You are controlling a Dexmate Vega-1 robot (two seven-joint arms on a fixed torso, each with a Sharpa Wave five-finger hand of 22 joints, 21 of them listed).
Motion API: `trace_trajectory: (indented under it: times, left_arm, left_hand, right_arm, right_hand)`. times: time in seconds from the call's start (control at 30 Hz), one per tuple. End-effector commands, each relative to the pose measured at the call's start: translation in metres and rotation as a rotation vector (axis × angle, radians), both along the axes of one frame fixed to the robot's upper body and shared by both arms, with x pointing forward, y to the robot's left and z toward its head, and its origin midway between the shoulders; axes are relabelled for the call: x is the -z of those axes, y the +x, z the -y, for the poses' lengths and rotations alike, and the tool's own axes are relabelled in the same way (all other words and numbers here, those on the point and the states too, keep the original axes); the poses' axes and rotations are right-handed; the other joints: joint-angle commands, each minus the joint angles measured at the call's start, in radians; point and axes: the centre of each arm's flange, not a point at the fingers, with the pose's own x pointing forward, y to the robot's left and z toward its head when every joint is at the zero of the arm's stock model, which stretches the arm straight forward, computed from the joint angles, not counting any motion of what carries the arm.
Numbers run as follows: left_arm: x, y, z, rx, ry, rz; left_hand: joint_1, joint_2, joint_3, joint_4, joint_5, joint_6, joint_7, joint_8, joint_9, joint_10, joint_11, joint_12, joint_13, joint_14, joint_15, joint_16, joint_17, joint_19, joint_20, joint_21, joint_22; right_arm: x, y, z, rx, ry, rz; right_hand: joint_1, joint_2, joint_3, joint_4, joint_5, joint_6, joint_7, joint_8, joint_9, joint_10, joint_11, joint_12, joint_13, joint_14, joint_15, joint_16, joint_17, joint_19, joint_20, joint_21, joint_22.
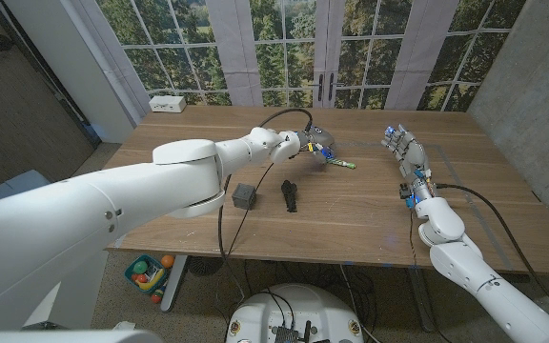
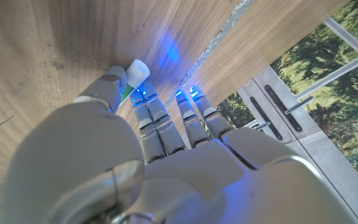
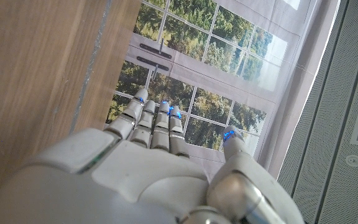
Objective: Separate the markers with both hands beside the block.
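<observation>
Green marker (image 1: 339, 163) at desk (image 1: 351, 214) centre-back, white cap (image 2: 138, 70) showing past fingers; held in left robot hand (image 1: 318, 148), thumb and fingers (image 2: 156, 121) closed on barrel, tip end poking out toward robot's right. Black object (image 1: 290, 195) lying on desk, nearer robot, well apart from green marker. Dark grey block (image 1: 245, 196) just left of black object, not touching. Right robot hand (image 1: 403, 146) raised above desk's right part, fingers (image 3: 156, 121) straight and spread, holding nothing. White box (image 1: 168, 104) at far left desk corner.
</observation>
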Motion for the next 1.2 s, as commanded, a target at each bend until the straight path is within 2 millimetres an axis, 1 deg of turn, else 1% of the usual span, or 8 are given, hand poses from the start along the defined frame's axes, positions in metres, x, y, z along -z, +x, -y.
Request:
trace_trajectory:
  times: [0.03, 0.2, 0.3, 0.47, 0.7, 0.8, 1.0, 1.2]
  left_arm:
    - [0.010, 0.009, -0.006, -0.081, -0.010, -0.012]
    - [0.015, 0.009, -0.005, -0.085, -0.010, -0.032]
    - [0.017, 0.009, -0.006, -0.080, -0.015, -0.032]
    - [0.019, 0.010, -0.007, -0.093, -0.015, -0.048]
    - [0.020, 0.011, -0.012, -0.094, -0.026, -0.074]
    - [0.019, 0.011, -0.014, -0.085, -0.041, -0.087]
    - [0.015, 0.008, -0.017, -0.037, -0.092, -0.084]
    - [0.008, 0.007, -0.021, -0.005, -0.184, -0.104]
  left_hand:
    - [0.030, 0.007, -0.006, -0.001, 0.006, 0.036, -0.010, 0.006, 0.003, 0.034, 0.000, 0.009, 0.006, 0.014, -0.161, 0.001, 0.006, 0.012, 0.002, -0.004, 0.003]
    - [0.069, 0.035, -0.014, -0.001, 0.007, 0.083, -0.006, 0.012, 0.005, 0.095, 0.001, 0.021, 0.010, 0.051, -0.168, 0.010, 0.010, 0.024, -0.002, -0.009, 0.003]
    - [0.128, 0.088, -0.016, -0.004, 0.011, 0.153, 0.004, 0.023, 0.008, 0.171, 0.003, 0.039, 0.014, 0.102, -0.179, 0.020, 0.013, 0.038, -0.008, -0.014, 0.003]
    - [0.205, 0.131, -0.044, -0.007, 0.009, 0.247, 0.021, 0.040, 0.016, 0.281, 0.006, 0.081, 0.037, 0.196, -0.188, 0.046, 0.024, 0.059, -0.016, -0.020, 0.003]
    - [0.260, 0.134, -0.070, -0.008, 0.011, 0.278, 0.054, 0.041, 0.022, 0.339, 0.009, 0.124, 0.076, 0.273, -0.193, 0.073, 0.035, 0.074, -0.027, -0.023, 0.004]
    - [0.282, 0.117, -0.086, -0.010, 0.020, 0.319, 0.070, 0.052, 0.024, 0.373, 0.013, 0.149, 0.097, 0.298, -0.194, 0.083, 0.043, 0.087, -0.037, -0.022, 0.005]
    - [0.301, 0.091, -0.104, -0.009, 0.046, 0.357, 0.082, 0.066, 0.037, 0.410, 0.018, 0.171, 0.118, 0.328, -0.195, 0.097, 0.055, 0.110, -0.056, -0.018, 0.006]
    - [0.315, 0.076, -0.111, -0.006, 0.076, 0.381, 0.078, 0.082, 0.055, 0.432, 0.021, 0.185, 0.134, 0.351, -0.196, 0.105, 0.063, 0.127, -0.069, -0.015, 0.006]
  right_arm:
    - [0.000, 0.004, 0.004, 0.006, 0.005, -0.006]
    - [0.000, 0.005, 0.004, 0.008, 0.004, -0.008]
    - [0.000, 0.005, 0.005, 0.011, -0.002, -0.008]
    - [0.000, 0.005, 0.005, 0.016, -0.001, -0.010]
    - [0.000, 0.005, 0.006, 0.024, -0.002, -0.012]
    - [0.000, 0.005, 0.006, 0.026, -0.004, -0.012]
    - [-0.002, 0.004, 0.005, 0.029, -0.011, -0.008]
    - [-0.003, 0.002, 0.004, 0.034, -0.021, -0.004]
  right_hand:
    - [-0.004, 0.001, -0.003, 0.000, -0.002, 0.004, -0.008, 0.000, 0.002, 0.010, 0.003, 0.000, 0.001, 0.007, 0.005, 0.001, 0.006, 0.010, -0.004, -0.005, 0.004]
    - [-0.004, 0.001, -0.003, -0.001, -0.002, 0.006, -0.008, 0.000, 0.002, 0.012, 0.003, 0.001, 0.001, 0.008, 0.006, 0.001, 0.006, 0.010, -0.002, -0.007, 0.004]
    - [-0.004, 0.001, -0.003, -0.001, -0.002, 0.006, -0.008, 0.000, 0.002, 0.012, 0.003, 0.001, 0.001, 0.008, 0.005, 0.001, 0.006, 0.010, -0.002, -0.008, 0.004]
    - [-0.005, 0.001, -0.004, -0.001, -0.001, 0.007, -0.008, 0.001, 0.002, 0.012, 0.002, 0.000, 0.001, 0.009, 0.007, 0.001, 0.006, 0.011, -0.003, -0.010, 0.004]
    - [-0.005, 0.001, -0.004, -0.001, -0.001, 0.009, -0.007, 0.001, 0.002, 0.012, 0.004, 0.000, 0.001, 0.010, 0.005, 0.001, 0.006, 0.012, -0.003, -0.011, 0.004]
    - [-0.005, 0.002, -0.005, -0.002, -0.001, 0.008, -0.007, 0.001, 0.002, 0.013, 0.004, 0.000, 0.001, 0.009, 0.005, 0.001, 0.007, 0.013, -0.004, -0.012, 0.004]
    - [-0.006, 0.002, -0.005, -0.002, -0.001, 0.009, -0.008, 0.001, 0.002, 0.013, 0.004, 0.000, 0.001, 0.009, 0.005, 0.001, 0.007, 0.013, -0.003, -0.014, 0.004]
    - [-0.006, 0.002, -0.005, -0.002, -0.001, 0.010, -0.007, 0.001, 0.002, 0.014, 0.004, 0.000, 0.001, 0.009, 0.005, 0.001, 0.007, 0.014, -0.003, -0.016, 0.004]
